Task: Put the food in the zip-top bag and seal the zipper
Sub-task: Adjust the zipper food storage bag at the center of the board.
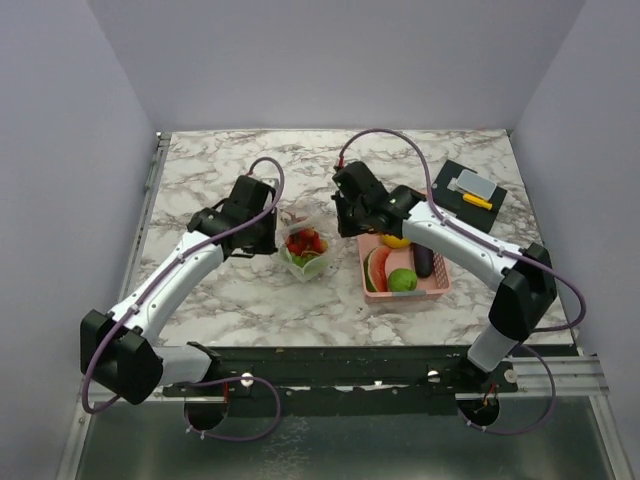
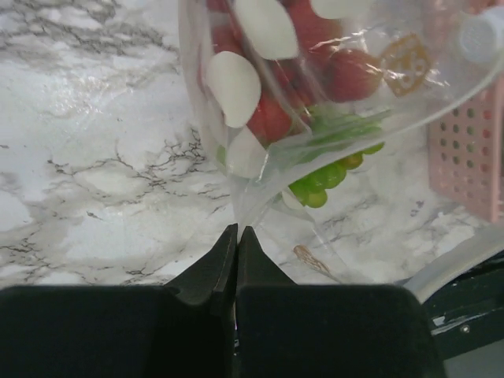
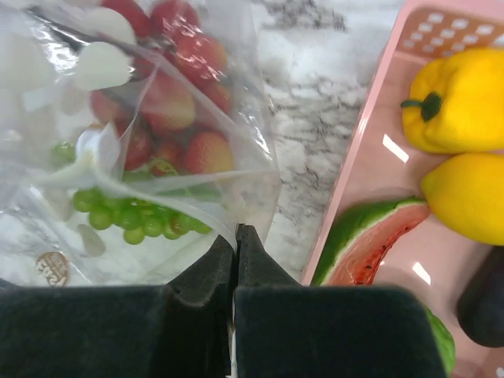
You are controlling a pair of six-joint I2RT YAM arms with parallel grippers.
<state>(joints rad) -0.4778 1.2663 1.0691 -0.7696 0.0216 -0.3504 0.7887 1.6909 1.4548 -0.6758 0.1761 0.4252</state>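
Left claw [image 2: 236,233] and right claw [image 3: 236,231] each pinch a bag [image 2: 331,118] edge at their tips, seemingly stretching it for sealing.

Right wrist view: left of pink basket [image 3: 370,157], zip-top bag [image 3: 244,181] is running off frame top & left; zipper is getting lost in glare. In basket, watermelon slice [image 3: 374,248] is sitting partly behind right gripper [image 3: 236,236]; purple veg [image 3: 484,295] is getting cut by frame edge. Top view: yellow & grey bits [image 1: 475,192] beyond basket are reading too small to ID.
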